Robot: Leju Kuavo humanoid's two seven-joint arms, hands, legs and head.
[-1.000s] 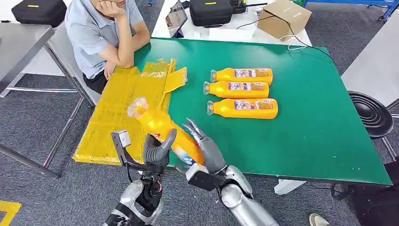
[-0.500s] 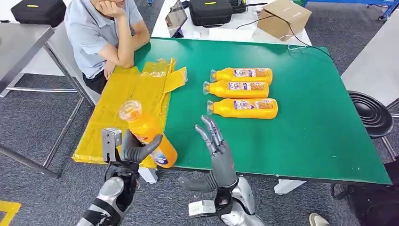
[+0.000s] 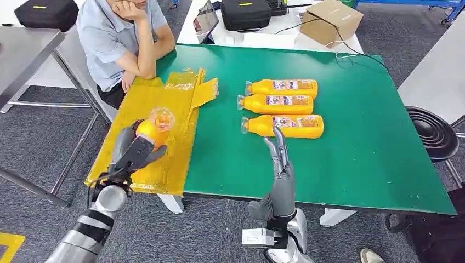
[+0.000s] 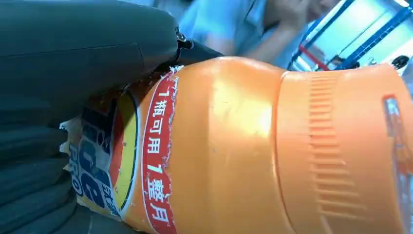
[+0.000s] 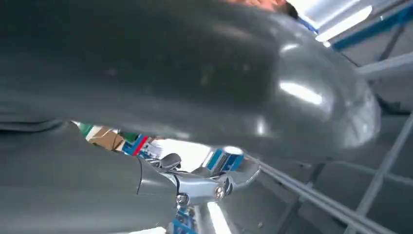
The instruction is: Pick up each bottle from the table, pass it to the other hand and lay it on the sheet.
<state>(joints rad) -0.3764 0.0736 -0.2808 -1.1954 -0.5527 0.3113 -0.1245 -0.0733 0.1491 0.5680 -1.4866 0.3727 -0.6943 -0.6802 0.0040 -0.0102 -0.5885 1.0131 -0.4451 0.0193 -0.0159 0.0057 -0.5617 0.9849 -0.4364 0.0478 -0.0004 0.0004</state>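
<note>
Left hand: grips an orange bottle, cap end pointing away from the wrist, above the yellow sheet.
Right hand: empty, fingers extended and spread, raised over the green table edge.
Remaining bottles: three, lying side by side just beyond the right fingertips.
</note>
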